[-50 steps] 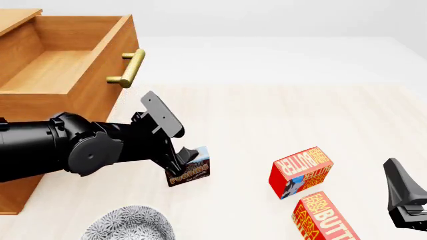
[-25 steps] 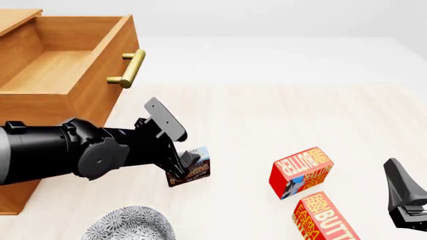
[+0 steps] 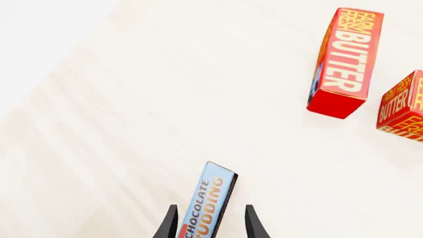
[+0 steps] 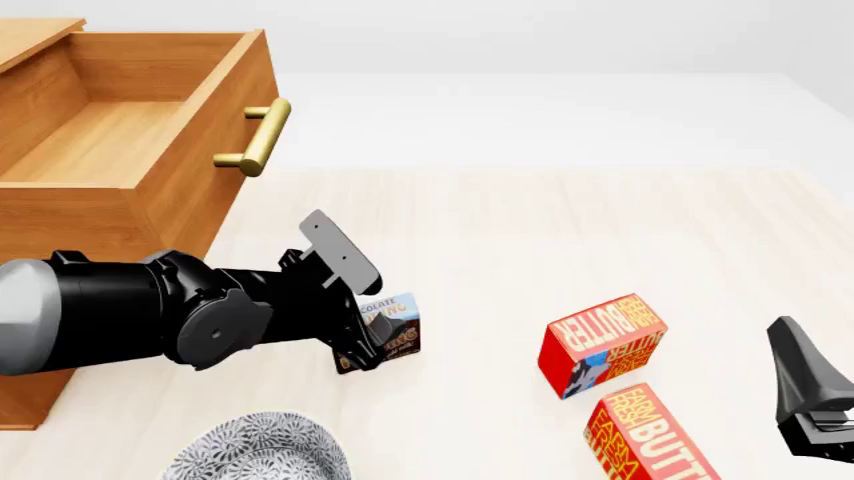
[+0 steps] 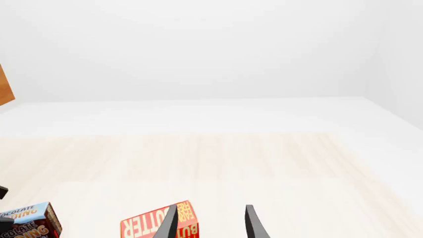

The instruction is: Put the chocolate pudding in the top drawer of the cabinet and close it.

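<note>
The chocolate pudding (image 4: 391, 328) is a thin box with light-blue and dark-brown faces, standing on edge on the table. In the left wrist view the box (image 3: 210, 206) sits between my left gripper's (image 3: 210, 225) fingers with a gap on each side. My left gripper (image 4: 364, 338) is open around it, low over the table. The top drawer (image 4: 127, 130) of the cabinet (image 4: 34, 395) is pulled open, showing its light wood interior and its brass handle (image 4: 256, 135). My right gripper (image 4: 805, 385) is open and empty at the right edge; its wrist view shows the pudding (image 5: 26, 223) far off.
Two red butter boxes (image 4: 603, 343) (image 4: 650, 437) lie right of the pudding, near my right gripper; they also show in the left wrist view (image 3: 343, 57) (image 3: 403, 106). A patterned plate (image 4: 260, 452) sits at the front edge, below my left arm.
My left arm has pushed forward and lower, so its fingers now straddle the pudding box more deeply. The box has barely shifted. The right arm has not moved.
</note>
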Controlling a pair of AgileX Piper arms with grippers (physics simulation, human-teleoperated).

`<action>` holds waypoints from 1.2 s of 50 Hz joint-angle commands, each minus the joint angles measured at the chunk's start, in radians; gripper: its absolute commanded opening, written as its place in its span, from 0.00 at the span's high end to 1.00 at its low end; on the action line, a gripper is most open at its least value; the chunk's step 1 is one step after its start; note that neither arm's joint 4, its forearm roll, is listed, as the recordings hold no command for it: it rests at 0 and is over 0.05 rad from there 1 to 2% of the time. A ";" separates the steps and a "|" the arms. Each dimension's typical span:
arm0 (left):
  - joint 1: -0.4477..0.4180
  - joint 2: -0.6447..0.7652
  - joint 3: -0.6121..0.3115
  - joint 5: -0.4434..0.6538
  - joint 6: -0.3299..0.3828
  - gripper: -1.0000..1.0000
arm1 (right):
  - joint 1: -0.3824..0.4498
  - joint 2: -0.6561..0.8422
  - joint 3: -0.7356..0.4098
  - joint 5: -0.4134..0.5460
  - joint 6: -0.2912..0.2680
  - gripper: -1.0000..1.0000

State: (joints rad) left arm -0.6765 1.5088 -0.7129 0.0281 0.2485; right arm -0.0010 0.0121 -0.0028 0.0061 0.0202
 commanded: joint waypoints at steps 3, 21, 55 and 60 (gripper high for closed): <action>0.010 0.021 0.009 -0.024 -0.003 0.00 | 0.000 0.000 0.000 0.000 0.000 0.00; 0.031 0.038 0.031 -0.058 0.009 0.00 | 0.000 0.000 0.000 0.000 0.000 0.00; 0.040 0.098 0.031 -0.098 0.006 0.00 | 0.000 0.000 0.000 0.000 0.000 0.00; 0.044 0.108 0.032 -0.108 0.002 0.00 | 0.000 0.000 0.000 0.000 0.000 0.00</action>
State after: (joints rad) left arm -0.6357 1.5966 -0.6819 -0.0637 0.2554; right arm -0.0010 0.0122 -0.0028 0.0061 0.0202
